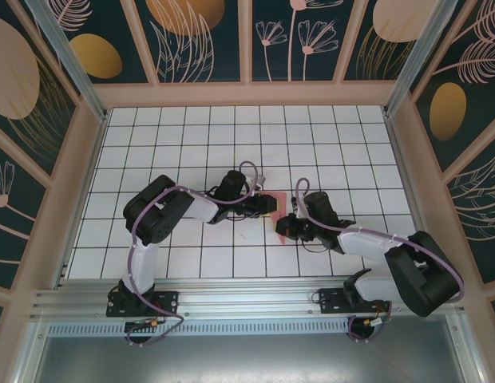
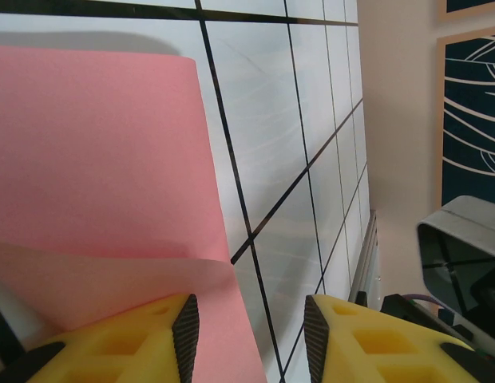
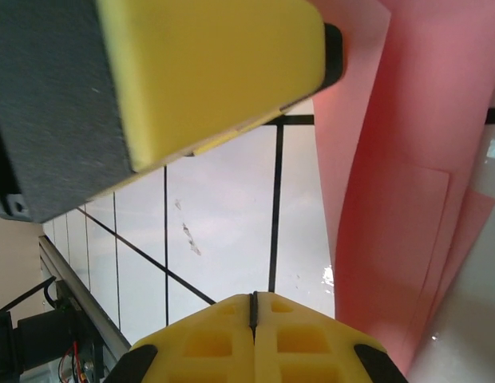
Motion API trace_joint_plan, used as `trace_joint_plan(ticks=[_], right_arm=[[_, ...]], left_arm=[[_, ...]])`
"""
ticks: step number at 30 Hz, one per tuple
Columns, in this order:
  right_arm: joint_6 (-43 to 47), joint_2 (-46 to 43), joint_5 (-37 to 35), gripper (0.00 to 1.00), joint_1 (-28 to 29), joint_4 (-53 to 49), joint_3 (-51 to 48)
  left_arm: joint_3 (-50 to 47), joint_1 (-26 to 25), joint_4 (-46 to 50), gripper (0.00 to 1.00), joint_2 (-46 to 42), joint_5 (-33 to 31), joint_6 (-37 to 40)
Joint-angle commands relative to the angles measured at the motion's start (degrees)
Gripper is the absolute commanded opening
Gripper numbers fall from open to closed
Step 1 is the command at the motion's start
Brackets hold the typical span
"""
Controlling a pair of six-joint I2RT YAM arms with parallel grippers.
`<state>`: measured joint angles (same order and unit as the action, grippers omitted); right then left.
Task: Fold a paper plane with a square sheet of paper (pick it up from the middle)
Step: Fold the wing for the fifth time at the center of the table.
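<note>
The white gridded table (image 1: 192, 152) is lying under both arms, with the left arm (image 1: 160, 211) and the right arm (image 1: 407, 267) reaching toward each other at its middle. The salmon-pink sheet of paper (image 1: 275, 203) is lying loosely folded on the tiles between the two sets of jaws, mostly covered by them from above, so its long axis cannot be told there. In the right wrist view the sheet of paper (image 3: 391, 199) is showing as a tall strip just to the right of the jaws, running lengthways away from them, with several stepped, overlapping layers along its right side. In the left wrist view the sheet of paper (image 2: 96, 152) is spreading ahead and to the left of the jaws, one paler layer lapping over the left finger and its edge slanting down into the gap. The left gripper (image 2: 249, 319) is standing partly open, its pads well apart and pinching nothing. The right gripper (image 3: 252, 299) is sitting fully closed, its yellow fingers (image 3: 295, 343) pressed together with nothing between them, beside the paper.
</note>
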<state>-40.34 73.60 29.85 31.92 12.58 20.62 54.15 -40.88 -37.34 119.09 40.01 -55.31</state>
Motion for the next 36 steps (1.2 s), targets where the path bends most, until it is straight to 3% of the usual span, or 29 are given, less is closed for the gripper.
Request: trace_joint_plan(ticks=[1, 22, 29, 36], right_arm=[[1.39, 1.87, 1.41, 0.01, 0.25, -1.81, 1.5], [-0.08, 4.84, -0.25, 0.01, -2.74, 0.94, -4.39], [-2.52, 9.71, 0.68, 0.0, -3.53, 3.41, -7.7], [-2.17, 4.53, 1.98, 0.0, -3.62, -0.1, -4.35]], left_arm=[[-0.56, 0.02, 9.33, 0.42, 4.22, -8.91, 3.98], [-0.1, 0.06, 10.71, 0.41, 5.1, -9.3, 4.72], [-0.14, 0.03, 10.95, 0.4, 5.37, -9.45, 4.65], [0.25, 0.02, 11.85, 0.4, 5.28, -9.64, 4.96]])
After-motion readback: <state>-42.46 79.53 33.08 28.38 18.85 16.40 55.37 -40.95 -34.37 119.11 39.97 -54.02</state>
